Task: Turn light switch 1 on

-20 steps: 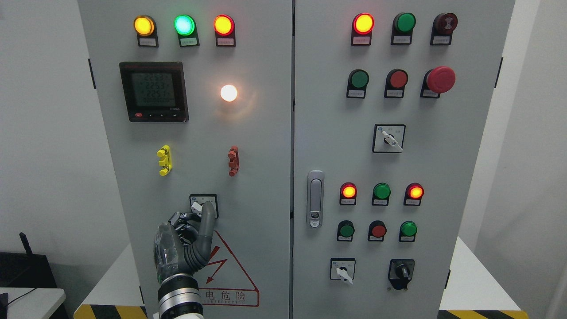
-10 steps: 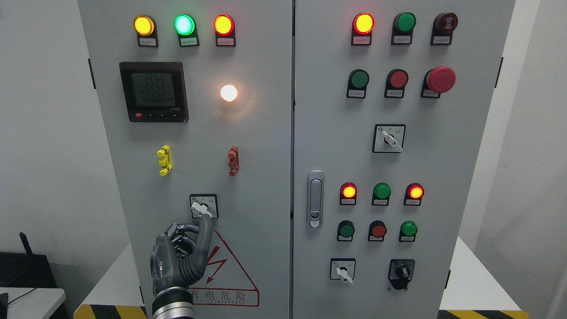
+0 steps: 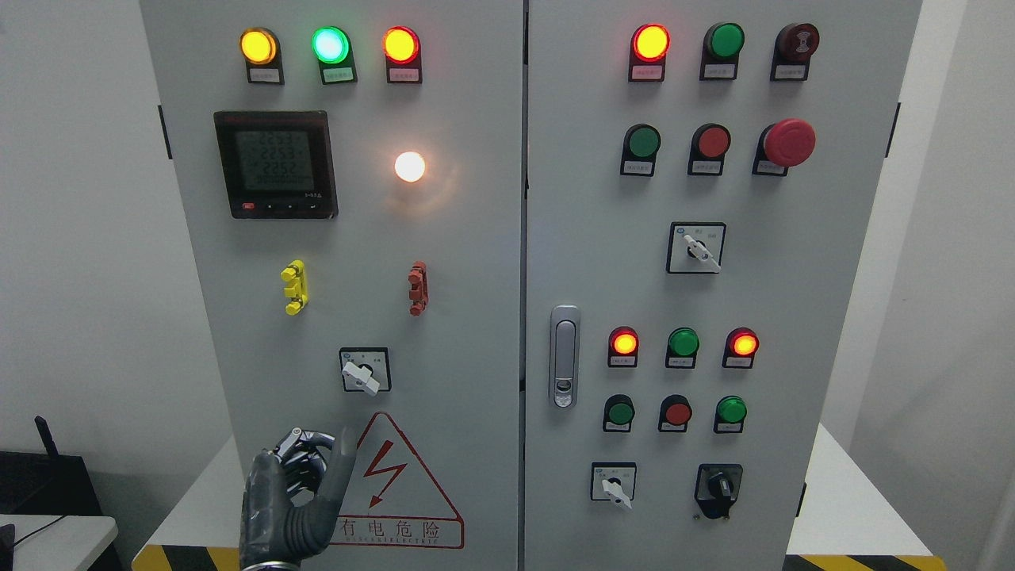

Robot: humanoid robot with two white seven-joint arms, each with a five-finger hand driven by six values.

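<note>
A small rotary selector switch [image 3: 363, 370] with a white lever sits low on the left cabinet door [image 3: 476, 262]; its lever points down to the right. A round white lamp [image 3: 409, 166] above it glows. My left hand [image 3: 305, 484] is below and left of the switch, apart from it, fingers curled with the thumb raised, holding nothing. It overlaps the left edge of the red warning triangle [image 3: 404, 476]. My right hand is out of view.
A digital meter [image 3: 275, 164], yellow [image 3: 294, 287] and red [image 3: 417, 288] clips and three lit lamps are on the left door. The right door [image 3: 793, 301] has pushbuttons, lamps, a red emergency button [image 3: 789, 143], three more selector switches and a door latch [image 3: 564, 356].
My left hand has let go of the switch lever and dropped down and left, away from the panel. The lever now points down-right. The white lamp stays lit.
</note>
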